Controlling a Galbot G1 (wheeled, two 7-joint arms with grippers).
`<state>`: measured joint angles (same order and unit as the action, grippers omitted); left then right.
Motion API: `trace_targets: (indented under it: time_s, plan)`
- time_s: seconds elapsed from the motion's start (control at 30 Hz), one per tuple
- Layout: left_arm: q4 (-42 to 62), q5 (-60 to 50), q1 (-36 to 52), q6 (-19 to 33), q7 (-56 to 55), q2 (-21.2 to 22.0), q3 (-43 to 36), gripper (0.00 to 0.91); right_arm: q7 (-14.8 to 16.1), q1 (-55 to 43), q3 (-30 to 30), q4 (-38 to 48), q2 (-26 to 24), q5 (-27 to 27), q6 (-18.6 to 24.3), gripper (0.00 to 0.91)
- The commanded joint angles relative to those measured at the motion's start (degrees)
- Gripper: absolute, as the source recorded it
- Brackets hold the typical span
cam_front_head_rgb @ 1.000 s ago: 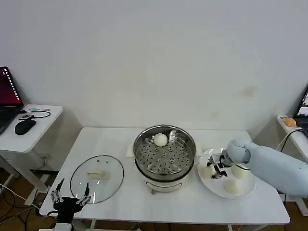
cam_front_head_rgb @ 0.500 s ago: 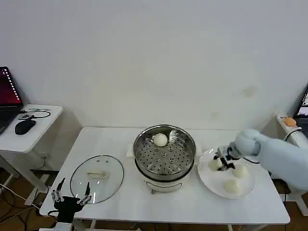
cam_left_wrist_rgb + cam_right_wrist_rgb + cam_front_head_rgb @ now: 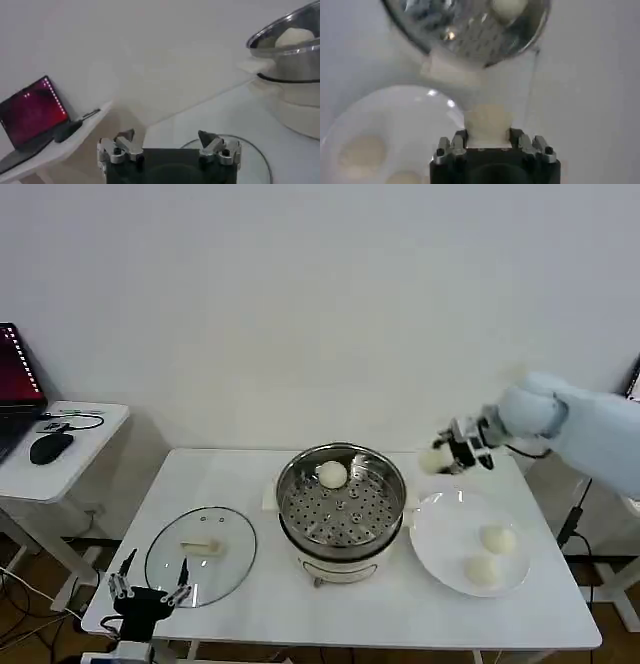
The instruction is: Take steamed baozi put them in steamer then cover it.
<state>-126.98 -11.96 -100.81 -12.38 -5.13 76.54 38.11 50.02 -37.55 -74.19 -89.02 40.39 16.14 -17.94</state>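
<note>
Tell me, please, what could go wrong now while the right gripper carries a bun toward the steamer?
1. The right gripper holds a baozi in the air above the table, beyond the plate; soft dough could slip out before it reaches the steamer.
2. One bun already sits at the far side of the tray; a drop there could land on it.
3. The cover lies near the table's front edge, beside the idle left gripper.

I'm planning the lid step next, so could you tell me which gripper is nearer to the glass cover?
The left. The left gripper hovers open at the near edge of the cover, by the table's front-left corner. The right gripper holds a baozi in the air to the right of the steamer.
</note>
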Motion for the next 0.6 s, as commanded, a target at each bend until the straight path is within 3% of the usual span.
trace_targets:
  time_s: [0.03, 0.2, 0.4, 0.6]
  plan:
    - [-0.4, 0.3, 0.6, -0.1, 0.1, 0.0, 0.5, 0.907, -3.3, -7.1, -4.8, -1.4, 18.3, 12.5, -7.4, 0.564]
    - [-0.7, 0.6, 0.4, -0.1, 0.0, 0.3, 1.4, 0.907, -4.4, -4.2, -6.9, 2.7, 27.7, 16.2, -10.5, 0.564]
    - [-1.9, 1.0, 0.3, -0.2, 0.1, 0.4, 2.6, 0.907, -4.4, -2.9, -11.3, 4.0, 30.4, 18.3, -12.0, 0.564]
    - [-1.6, 1.1, 0.8, -0.2, 0.1, 0.4, 2.4, 0.907, -6.0, 1.0, -11.1, 8.4, 32.6, 18.1, -13.5, 0.564]
